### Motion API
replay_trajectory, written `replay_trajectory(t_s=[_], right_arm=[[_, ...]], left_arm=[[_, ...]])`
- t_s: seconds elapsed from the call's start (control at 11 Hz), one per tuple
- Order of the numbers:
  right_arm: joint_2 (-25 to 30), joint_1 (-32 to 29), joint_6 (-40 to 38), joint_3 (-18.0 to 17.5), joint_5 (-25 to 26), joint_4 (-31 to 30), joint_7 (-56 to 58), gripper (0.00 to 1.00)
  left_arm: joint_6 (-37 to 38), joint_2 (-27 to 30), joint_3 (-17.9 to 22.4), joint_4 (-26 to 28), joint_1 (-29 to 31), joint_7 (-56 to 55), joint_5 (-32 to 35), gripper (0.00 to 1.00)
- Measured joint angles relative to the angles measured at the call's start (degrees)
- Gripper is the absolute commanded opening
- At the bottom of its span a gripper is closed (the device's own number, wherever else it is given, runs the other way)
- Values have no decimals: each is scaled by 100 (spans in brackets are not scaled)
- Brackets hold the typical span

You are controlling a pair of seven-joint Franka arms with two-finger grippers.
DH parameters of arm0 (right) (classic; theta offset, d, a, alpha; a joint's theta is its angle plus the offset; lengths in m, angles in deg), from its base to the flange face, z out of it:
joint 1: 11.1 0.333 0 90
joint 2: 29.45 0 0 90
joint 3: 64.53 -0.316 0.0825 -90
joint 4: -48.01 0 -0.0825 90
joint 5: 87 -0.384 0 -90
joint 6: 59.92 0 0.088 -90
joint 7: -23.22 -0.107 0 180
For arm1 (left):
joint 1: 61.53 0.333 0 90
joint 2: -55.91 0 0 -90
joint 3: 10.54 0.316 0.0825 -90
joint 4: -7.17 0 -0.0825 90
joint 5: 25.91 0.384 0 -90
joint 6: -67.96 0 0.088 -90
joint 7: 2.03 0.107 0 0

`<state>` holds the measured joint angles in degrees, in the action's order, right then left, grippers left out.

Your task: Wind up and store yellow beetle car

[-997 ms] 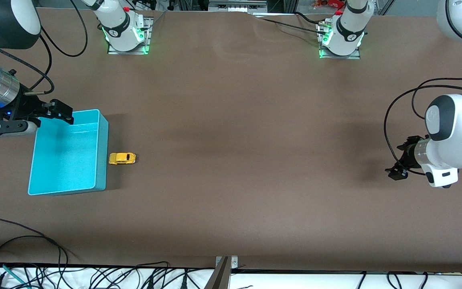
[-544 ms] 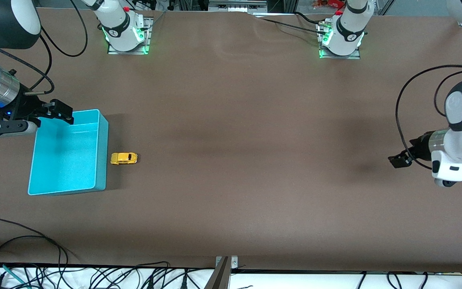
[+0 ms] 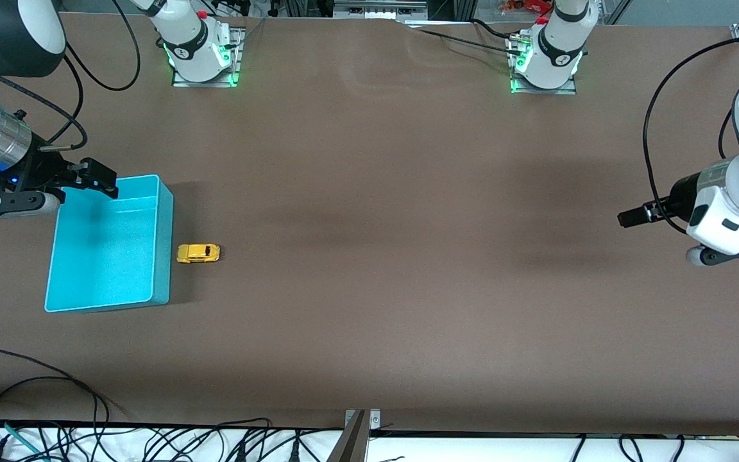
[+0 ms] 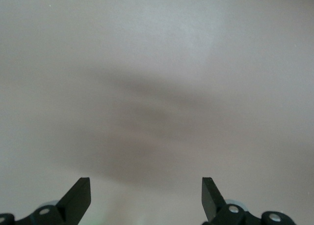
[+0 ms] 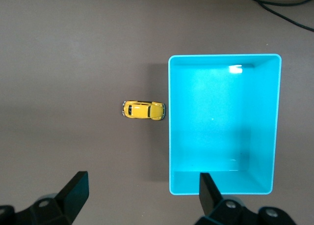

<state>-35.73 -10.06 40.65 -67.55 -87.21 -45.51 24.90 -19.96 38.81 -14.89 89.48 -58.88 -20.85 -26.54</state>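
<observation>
Surface: a bare brown table (image 3: 369, 256) with cables along the lower edge of the front view.
Risk: the car may roll off when pinched, since it is tiny and on wheels; it sits so close to the bin wall that a finger could knock the bin.
Car: the yellow beetle car (image 3: 198, 253), rounded, dark windows, at middle left of the front view, just beside the turquoise bin (image 3: 164, 256), not in it.
Right gripper (image 3: 90, 183): over the bin's upper corner, wide open, empty.
Left gripper (image 3: 629, 218): at the right edge, wide open, empty, still rising.

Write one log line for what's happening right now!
car: on table beside bin, not stored | left end effector: open, over bare table | right end effector: open, over bin's corner
</observation>
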Motion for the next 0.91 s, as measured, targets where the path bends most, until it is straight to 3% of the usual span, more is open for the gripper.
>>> replay_trajectory(t_s=[0.36, 0.63, 0.91], right_arm=[[-51, -23, -3, 1, 0, -7, 0, 100], [-144, -18, -238, -6, 0, -9, 4, 100], [-194, 0, -357, -18, 1, -21, 224, 100]], left_arm=[[77, 321, 1, 281, 40, 652, 0, 100], [-330, 578, 39, 785, 65, 933, 0, 100], [-467, 690, 40, 940, 71, 990, 0, 100]])
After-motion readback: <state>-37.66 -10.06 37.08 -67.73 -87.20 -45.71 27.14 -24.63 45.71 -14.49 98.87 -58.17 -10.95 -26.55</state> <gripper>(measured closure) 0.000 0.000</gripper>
